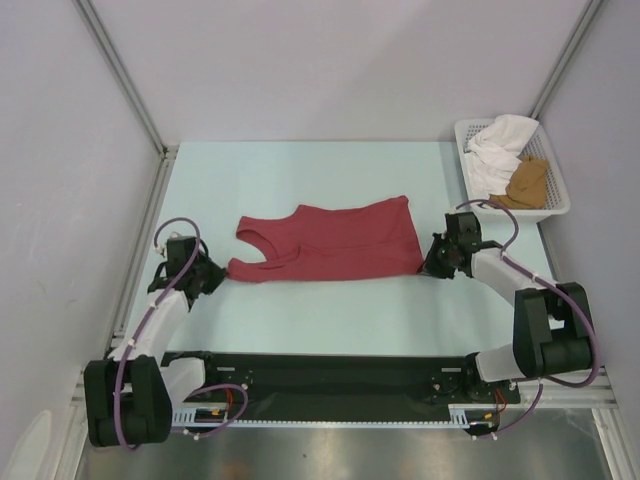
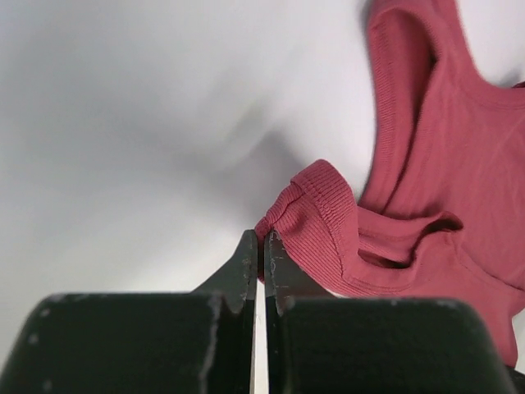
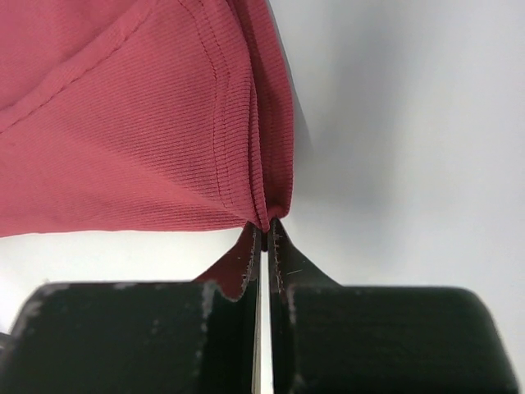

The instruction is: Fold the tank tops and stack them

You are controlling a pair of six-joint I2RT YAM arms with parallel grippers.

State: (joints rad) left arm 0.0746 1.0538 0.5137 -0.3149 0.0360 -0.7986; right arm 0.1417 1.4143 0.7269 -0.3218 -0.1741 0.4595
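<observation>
2 grippers clamped | L gripper (image 1: 222, 272): strap end, R gripper (image 1: 428, 262): hem corner of dark red ribbed cloth tank top (image 1: 335, 242), flat on pale table (image 1: 300, 315) | risk: shallow pinch slips, uneven pull skews fold

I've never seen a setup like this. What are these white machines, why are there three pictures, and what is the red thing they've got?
They are two robot arms bolted at the near edge of a pale table. The wide picture comes from a camera above and behind them. Each close-up comes from a camera on one wrist, looking past that arm's own black fingers. A dark red tank top lies spread on the table. The left arm's fingers pinch a shoulder strap, and the right arm's fingers pinch a hem corner. Both pairs are shut on the cloth. At the far right, a white mesh basket holds a white cloth and a tan-brown garment.
</observation>
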